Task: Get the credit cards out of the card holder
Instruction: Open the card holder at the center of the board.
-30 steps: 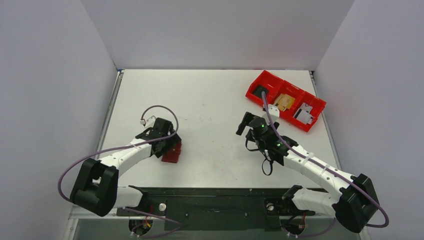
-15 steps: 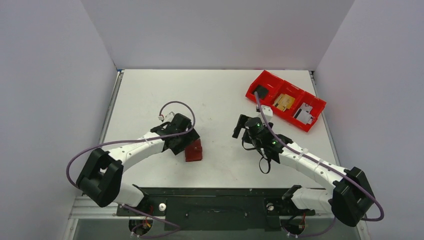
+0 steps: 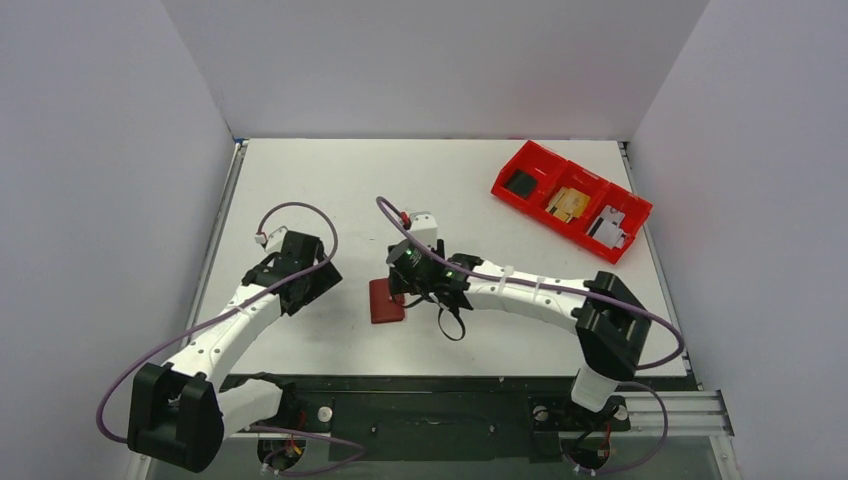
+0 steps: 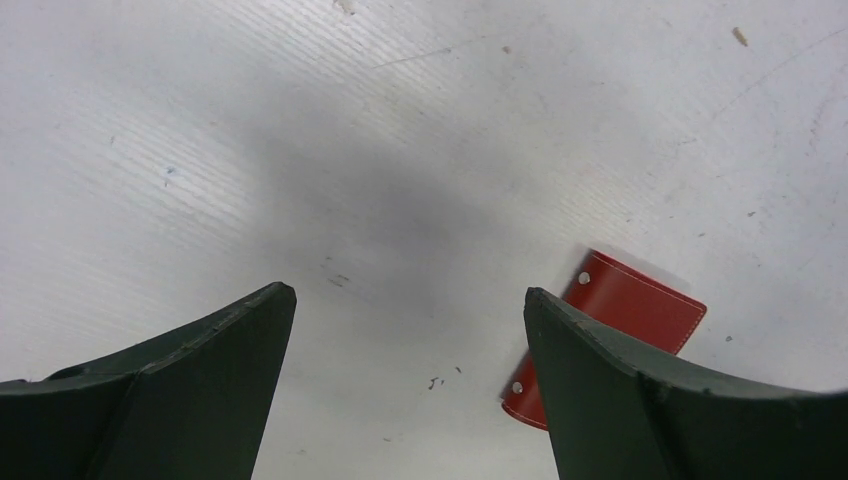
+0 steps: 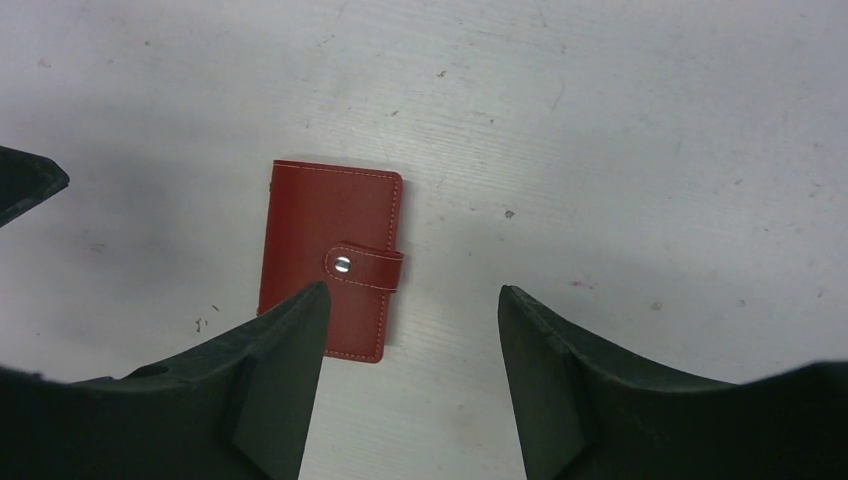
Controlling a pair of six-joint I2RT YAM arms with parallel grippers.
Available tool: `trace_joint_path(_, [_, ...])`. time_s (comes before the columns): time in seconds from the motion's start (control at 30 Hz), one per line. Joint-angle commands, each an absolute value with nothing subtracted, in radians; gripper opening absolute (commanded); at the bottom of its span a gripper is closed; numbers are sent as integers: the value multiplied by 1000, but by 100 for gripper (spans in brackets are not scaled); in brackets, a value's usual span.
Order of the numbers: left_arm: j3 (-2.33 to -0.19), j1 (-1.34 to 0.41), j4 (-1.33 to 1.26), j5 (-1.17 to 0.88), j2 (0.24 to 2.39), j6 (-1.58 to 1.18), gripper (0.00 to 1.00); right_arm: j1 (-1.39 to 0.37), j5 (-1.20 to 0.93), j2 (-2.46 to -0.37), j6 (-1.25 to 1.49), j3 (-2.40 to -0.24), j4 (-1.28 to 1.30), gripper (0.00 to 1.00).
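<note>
The card holder (image 3: 386, 300) is a small dark red wallet lying flat on the white table, its snap strap (image 5: 362, 266) fastened. No credit cards show; the holder is closed. My right gripper (image 3: 400, 284) hovers just right of it, open and holding nothing. In the right wrist view the holder (image 5: 330, 250) lies ahead of my left fingertip (image 5: 300, 320), and the right gripper (image 5: 410, 292) is over bare table. My left gripper (image 3: 318, 284) stands apart to the left, wide open and holding nothing. In the left wrist view the holder (image 4: 640, 305) peeks out behind the right finger of the left gripper (image 4: 410, 293).
A bright red three-compartment bin (image 3: 537, 163) sits at the back right of the table, with small dark, yellowish and grey items inside. White walls enclose the table on three sides. The black base rail (image 3: 420, 395) runs along the near edge.
The left gripper carried the card holder rightward, let it go and pulled back left. The right arm swung left across the table to the holder, and its jaws narrowed somewhat.
</note>
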State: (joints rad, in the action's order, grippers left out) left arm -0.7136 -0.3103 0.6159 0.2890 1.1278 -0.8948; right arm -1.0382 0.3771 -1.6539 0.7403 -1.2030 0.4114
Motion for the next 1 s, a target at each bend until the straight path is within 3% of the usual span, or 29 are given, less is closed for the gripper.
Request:
trace_joint_path(0.0, [-699,-270,630,300,1092,-837,84,-1095,445,-1767,708,-1325,509,57])
trace_joint_path(0.13, [-683,-235,618,281,1082,-824,84,-1114,439,-1838,721,-1384,532,51])
trace_joint_path(0.43, [-696,-210,623,292,1062,-782,84,-1133,452,-1968,724,-1495,563,49])
trace_joint_path(0.6, [-692,-208,622,283,1069,-777,83,-1133,451,-2018,725,-1530,564,40])
trace_joint_path(0.97, [-673,-209,595,256,1076,-778,82,-1137,436,-2067,713,-1535,562,37])
